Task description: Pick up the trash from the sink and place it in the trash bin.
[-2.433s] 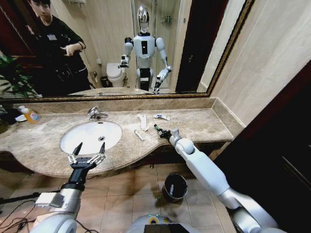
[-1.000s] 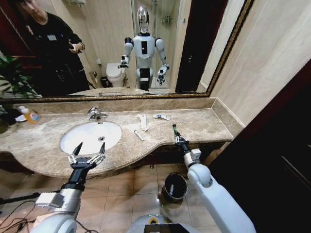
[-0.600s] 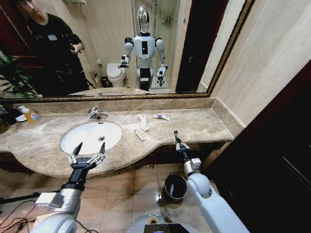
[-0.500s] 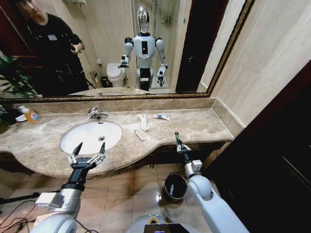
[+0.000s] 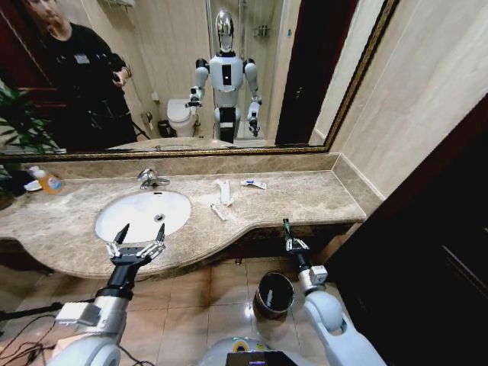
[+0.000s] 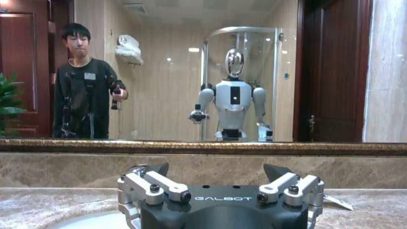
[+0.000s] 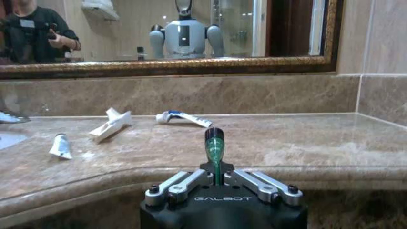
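My right gripper [image 5: 290, 242] is shut on a short green tube [image 5: 286, 226] of trash, held level just off the counter's front edge, above and slightly behind the dark round trash bin [image 5: 274, 294] on the floor. In the right wrist view the green tube [image 7: 214, 146] sits between the shut fingers [image 7: 215, 174]. More trash lies on the counter right of the sink [image 5: 142, 214]: a flat white wrapper [image 5: 223, 191], a small white tube [image 5: 219, 212] and a blue-and-white tube [image 5: 254, 184]. My left gripper [image 5: 136, 248] hangs open at the sink's front rim, holding nothing.
A chrome faucet [image 5: 150, 178] stands behind the basin and an orange-liquid soap bottle [image 5: 47, 180] sits at the counter's far left. A large mirror backs the marble counter [image 5: 320, 198]. A dark door panel stands close on the right. Tiled floor surrounds the bin.
My right arm has drawn back from the counter with the green tube, moving off the front edge. The left gripper has stayed still.
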